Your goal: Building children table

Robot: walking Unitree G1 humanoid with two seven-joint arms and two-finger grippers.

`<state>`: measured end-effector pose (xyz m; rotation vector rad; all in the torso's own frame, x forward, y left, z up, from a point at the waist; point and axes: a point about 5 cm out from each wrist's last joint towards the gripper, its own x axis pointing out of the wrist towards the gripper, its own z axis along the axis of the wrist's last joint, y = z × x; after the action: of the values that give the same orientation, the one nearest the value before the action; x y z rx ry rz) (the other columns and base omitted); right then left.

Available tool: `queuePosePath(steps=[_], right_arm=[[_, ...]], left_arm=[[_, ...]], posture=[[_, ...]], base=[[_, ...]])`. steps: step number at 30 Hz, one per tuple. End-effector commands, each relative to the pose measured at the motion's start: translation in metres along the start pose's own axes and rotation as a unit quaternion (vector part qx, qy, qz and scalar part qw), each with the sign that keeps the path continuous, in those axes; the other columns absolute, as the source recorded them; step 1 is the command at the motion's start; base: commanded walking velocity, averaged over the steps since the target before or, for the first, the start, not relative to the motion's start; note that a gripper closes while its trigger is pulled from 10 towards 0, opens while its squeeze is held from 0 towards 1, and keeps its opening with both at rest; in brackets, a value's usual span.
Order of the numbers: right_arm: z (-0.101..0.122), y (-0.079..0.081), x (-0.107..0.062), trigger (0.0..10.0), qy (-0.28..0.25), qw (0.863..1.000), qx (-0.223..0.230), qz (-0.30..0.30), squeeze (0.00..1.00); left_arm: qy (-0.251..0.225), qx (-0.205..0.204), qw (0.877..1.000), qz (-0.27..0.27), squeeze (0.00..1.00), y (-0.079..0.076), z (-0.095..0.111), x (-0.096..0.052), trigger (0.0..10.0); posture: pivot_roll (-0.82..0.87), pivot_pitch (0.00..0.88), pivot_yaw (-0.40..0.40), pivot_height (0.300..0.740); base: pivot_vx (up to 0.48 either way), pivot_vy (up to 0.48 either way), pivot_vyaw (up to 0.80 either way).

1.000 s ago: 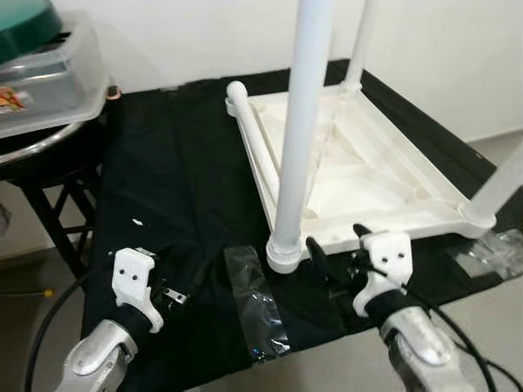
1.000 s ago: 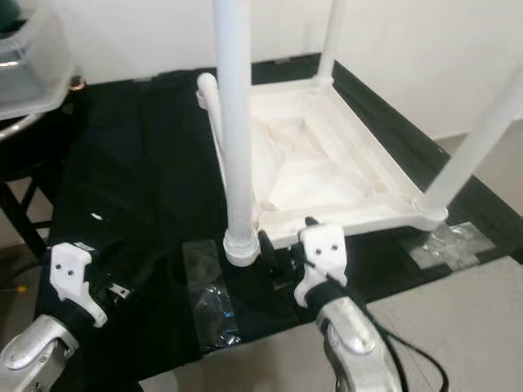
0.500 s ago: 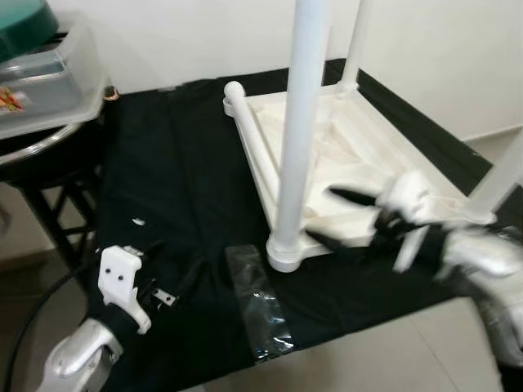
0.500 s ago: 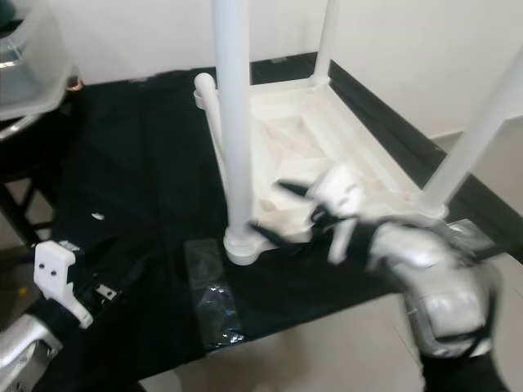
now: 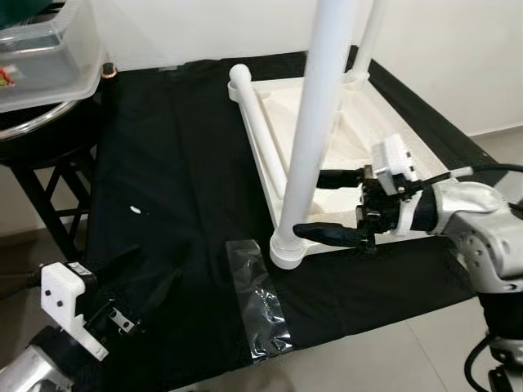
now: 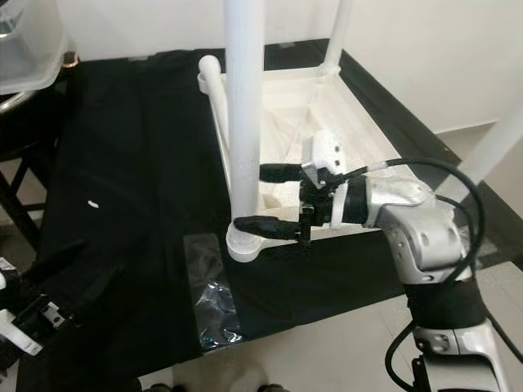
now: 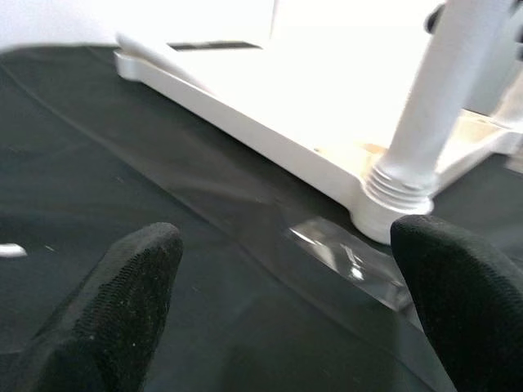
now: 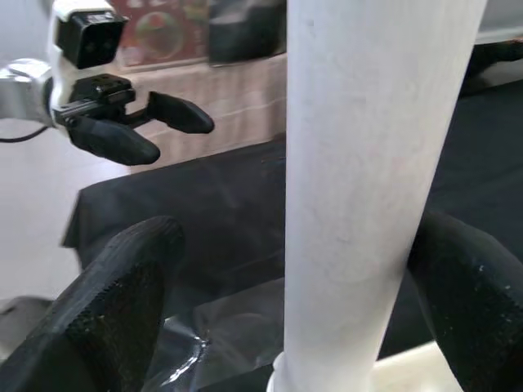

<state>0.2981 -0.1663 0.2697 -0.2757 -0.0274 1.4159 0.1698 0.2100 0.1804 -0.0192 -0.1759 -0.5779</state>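
Note:
A white children's table point(image 5: 372, 131) lies upside down on a black cloth. Its near leg point(image 5: 315, 131) stands upright in the front left corner socket point(image 5: 286, 249). My right gripper point(image 5: 310, 202) reaches in from the right, turned sideways and open. One finger is on each side of that leg low down, as the right wrist view shows point(image 8: 294, 286); I cannot tell whether they touch it. My left gripper point(image 5: 151, 268) hovers low over the cloth at the front left, open and holding nothing point(image 7: 286, 310). A further leg point(image 5: 369, 37) stands at the back.
A white tube point(image 5: 255, 131) lies along the tabletop's left rim. A patch of clear tape point(image 5: 261, 302) sits on the cloth by the front edge. A clear plastic bin point(image 5: 45, 57) rests on a dark stool at the left. Floor lies to the right.
My right gripper rose from the cloth's front edge, turned sideways and moved left so its fingers straddle the near leg. My left arm drew back toward the lower left.

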Motion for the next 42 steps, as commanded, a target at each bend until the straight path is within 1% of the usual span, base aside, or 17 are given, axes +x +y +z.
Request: queuePosePath(steps=[1,3,11,12,13,14,25,27,30,31,33,34,35,36,38,40,42], right_arm=[[-0.002,0.003,0.004,10.0,0.000,0.999,0.001,0.036,0.00],[0.000,-0.003,0.004,10.0,-0.001,0.999,-0.003,0.042,0.00],[0.004,-0.013,0.000,10.0,0.000,0.999,-0.011,0.041,0.00],[0.004,-0.014,-0.001,7.6,-0.001,0.999,-0.013,0.043,0.00],[0.004,-0.014,-0.001,7.6,-0.001,0.999,-0.013,0.043,0.00],[0.004,-0.016,-0.001,0.0,-0.004,0.999,-0.012,0.045,0.00],[-0.006,-0.015,-0.004,0.0,-0.003,0.999,-0.008,0.031,0.00],[-0.011,-0.012,-0.006,0.0,0.003,1.000,-0.010,0.006,0.00],[-0.024,-0.001,-0.003,0.0,-0.011,0.997,0.008,-0.077,0.00],[-0.024,-0.001,-0.003,0.0,-0.011,0.997,0.008,-0.077,0.00],[-0.044,0.025,0.016,0.0,-0.025,0.987,0.046,-0.154,0.00],[-0.044,0.025,0.016,0.0,-0.025,0.987,0.046,-0.154,0.00],[-0.057,0.041,0.030,0.0,-0.026,0.973,0.068,-0.219,0.00],[-0.073,0.060,0.041,0.0,0.003,0.945,0.083,-0.317,0.00],[-0.086,0.085,0.042,0.0,0.070,0.886,0.056,-0.456,0.00],[-0.088,0.090,0.034,0.0,0.092,0.856,0.044,-0.507,0.00],[-0.089,0.086,0.025,0.0,0.101,0.837,0.041,-0.537,0.00]], left_arm=[[0.004,0.002,1.000,-0.010,0.00,-0.002,0.004,-0.001,10.0],[0.003,0.002,1.000,-0.020,0.00,-0.006,0.007,-0.001,10.0],[-0.001,-0.007,0.999,-0.032,0.00,-0.013,0.009,0.000,10.0],[-0.002,-0.012,0.999,-0.038,0.00,-0.016,0.009,0.001,10.0],[-0.002,-0.012,0.999,-0.038,0.00,-0.016,0.009,0.001,10.0],[-0.003,-0.017,0.999,-0.043,0.00,-0.020,0.010,0.003,10.0],[-0.006,-0.024,0.998,-0.056,0.00,-0.025,0.014,0.005,10.0],[-0.006,-0.025,0.998,-0.057,0.00,-0.025,0.014,0.006,10.0],[-0.007,-0.025,0.998,-0.060,0.00,-0.025,0.014,0.008,10.0],[-0.007,-0.025,0.998,-0.060,0.00,-0.025,0.014,0.008,10.0],[-0.008,-0.026,0.998,-0.061,0.00,-0.025,0.013,0.010,10.0],[-0.008,-0.026,0.998,-0.061,0.00,-0.025,0.013,0.010,10.0],[-0.008,-0.027,0.998,-0.061,0.00,-0.024,0.013,0.011,10.0],[-0.009,-0.029,0.998,-0.064,0.00,-0.024,0.013,0.012,10.0],[-0.009,-0.032,0.997,-0.072,0.00,-0.024,0.012,0.015,10.0],[-0.010,-0.035,0.996,-0.078,0.00,-0.025,0.011,0.017,10.0],[-0.012,-0.037,0.996,-0.082,0.00,-0.026,0.011,0.019,10.0]], posture=[[0.05,0.257,-0.065,0.740],[0.06,0.260,-0.067,0.740],[0.06,0.259,-0.069,0.740],[0.07,0.260,-0.070,0.740],[0.07,0.260,-0.070,0.740],[0.07,0.261,-0.069,0.740],[0.07,0.271,-0.060,0.740],[0.07,0.269,-0.061,0.740],[0.06,0.267,-0.062,0.740],[0.06,0.267,-0.062,0.740],[0.05,0.264,-0.058,0.740],[0.05,0.264,-0.058,0.740],[0.04,0.264,-0.052,0.740],[0.03,0.264,-0.042,0.740],[0.03,0.263,-0.036,0.740],[0.03,0.260,-0.030,0.740],[0.02,0.255,-0.023,0.740]], base=[[0.000,0.000,0.00],[0.000,0.000,0.00],[0.000,0.000,0.00],[0.000,0.000,0.00],[0.000,0.000,0.00],[0.000,0.000,0.00],[0.000,0.000,0.00],[0.000,0.000,0.00],[0.000,0.000,0.00],[0.000,0.000,0.00],[0.000,0.000,0.00],[0.000,0.000,0.00],[0.000,0.000,0.00],[0.000,0.000,0.00],[0.000,0.000,0.00],[0.000,0.000,0.00],[0.000,0.000,0.00]])
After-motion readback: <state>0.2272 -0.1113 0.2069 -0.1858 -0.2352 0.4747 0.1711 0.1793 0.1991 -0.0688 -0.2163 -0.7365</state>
